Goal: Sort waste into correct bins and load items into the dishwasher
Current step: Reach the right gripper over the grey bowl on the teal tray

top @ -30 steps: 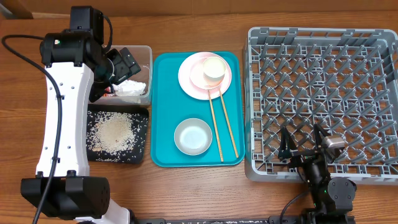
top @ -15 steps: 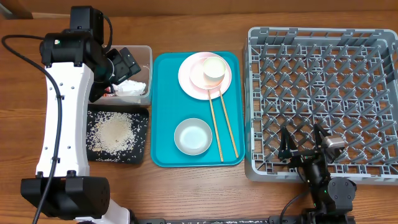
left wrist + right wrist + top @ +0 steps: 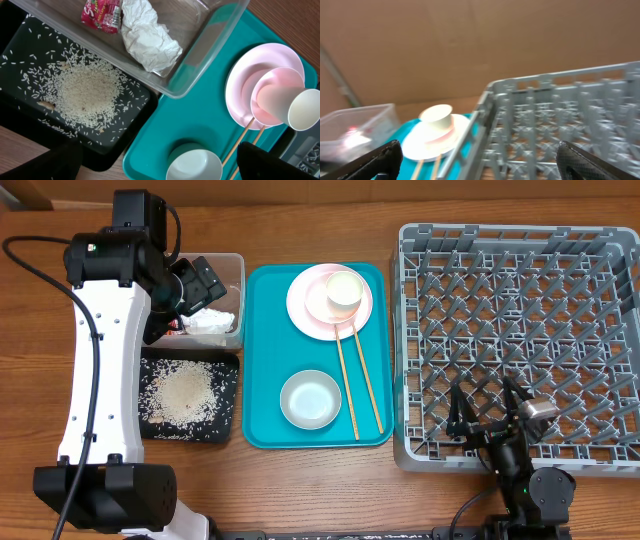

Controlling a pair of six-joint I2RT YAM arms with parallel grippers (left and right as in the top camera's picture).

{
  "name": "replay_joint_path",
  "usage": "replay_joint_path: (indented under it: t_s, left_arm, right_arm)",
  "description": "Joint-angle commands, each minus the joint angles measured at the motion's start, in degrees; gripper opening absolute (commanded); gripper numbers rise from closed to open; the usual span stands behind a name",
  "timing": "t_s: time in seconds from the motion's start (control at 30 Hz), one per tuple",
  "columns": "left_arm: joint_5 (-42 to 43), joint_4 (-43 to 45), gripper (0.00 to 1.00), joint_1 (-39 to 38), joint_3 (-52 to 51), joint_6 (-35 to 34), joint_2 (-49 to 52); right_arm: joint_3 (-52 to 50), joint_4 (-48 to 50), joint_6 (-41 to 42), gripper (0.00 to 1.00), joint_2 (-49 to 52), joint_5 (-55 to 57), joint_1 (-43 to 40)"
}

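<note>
Left tool [image 3: 200, 283] hangs over the clear plastic rectangular tub [image 3: 232, 265] near the far-left part of the tabletop, jaws spread fully apart and holding nothing. In the left wrist view I see the crumpled white tissue [image 3: 150, 42] and the small red printed snack wrapper [image 3: 101, 11] lying side by side in that tub. The shallow black rectangular tray [image 3: 228, 430] sits just on the near side of the tub, with the loose white rice grains [image 3: 87, 92] heaped at its middle and scattered around. The flat teal serving tray [image 3: 265, 360] is at the tabletop centre. At its far end is the pale pink-white round plate [image 3: 305, 305] with the small white cup [image 3: 344, 288] on it; I cannot tell what exactly lies under the cup. The round pale bowl [image 3: 310, 400] stands at the tray's near end. The two thin wooden chopsticks [image 3: 358, 380] run from the plate's edge toward the tray's near-right corner. The large square grey plastic dish rack [image 3: 520, 228] fills the right side of the tabletop, no dishes on its pegs. Right tool [image 3: 485, 408] is over the rack's near edge, jaws wide apart and nothing in them.
</note>
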Motion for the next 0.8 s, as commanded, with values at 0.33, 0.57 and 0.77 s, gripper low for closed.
replay_joint_path:
  t_s: [0.33,0.57,0.77]
  left_arm:
    - [0.61,0.04,1.0,-0.07,0.92,-0.11,-0.61]
    - [0.63,0.04,1.0,-0.13,0.92,-0.11,-0.61]
    - [0.61,0.04,1.0,-0.07,0.92,-0.11,-0.61]
  right_arm:
    - [29.18,-25.35,5.86,1.0,13.07,-4.83,-0.13]
    - [59.6,-51.04,3.19,1.0,38.21,-6.86,-0.13]
    - [77.24,-59.65,3.82,1.0,54.8,-23.15,-0.13]
